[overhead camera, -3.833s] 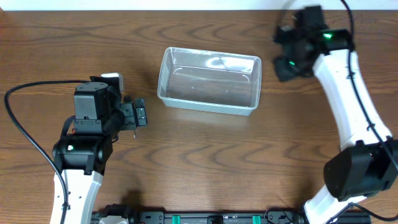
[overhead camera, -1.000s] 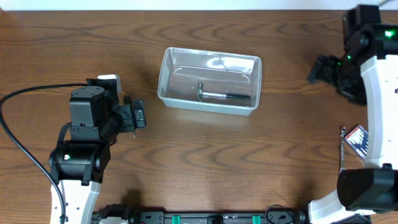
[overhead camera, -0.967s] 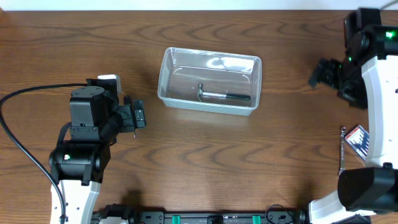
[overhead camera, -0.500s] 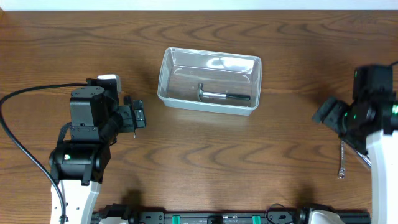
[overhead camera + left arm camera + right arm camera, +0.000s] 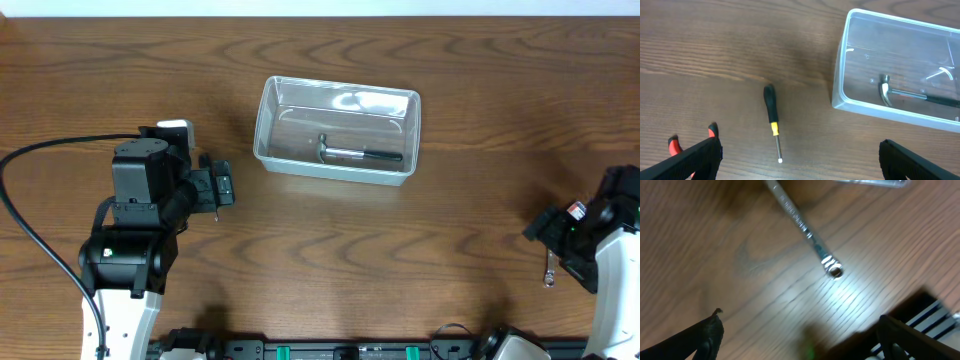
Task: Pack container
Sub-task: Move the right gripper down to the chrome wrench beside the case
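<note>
**Overhead + two wrist views, read L to R.** A brown wood-grain table [image 5: 320,260] carries all items.

**L side:** the left gripper [image 5: 800,150] hangs above the wood w/ its two black fingers [image 5: 700,157] spread wide and nothing between them. In the L wrist view, furthest L, two red tips of a red-handled tool [image 5: 674,145] show. The rest is cut off by the frame edge and the finger, so its type cannot be told. Just R of these lies a small screwdriver w/ black handle, yellow band and thin metal shaft [image 5: 772,122]. It lies flat, handle far and tip near, apart from the container.

**Centre, far half of table:** a clear rectangular plastic container w/ rounded corners and a rim [image 5: 262,130] sits upright, long side running L–R. It is well apart from both grippers. Inside it, along the near wall, lies a small hammer w/ steel head and black grip [image 5: 355,153], head L and grip R.

**R side, near edge:** the right gripper [image 5: 800,322] has its fingers [image 5: 695,340] likewise wide apart, holding nothing. A slim silver metal ring-end tool [image 5: 805,227] lies flat on the wood ahead of those fingers, untouched. The R wrist view is blurred, so the tool's far end cannot be made out.
</note>
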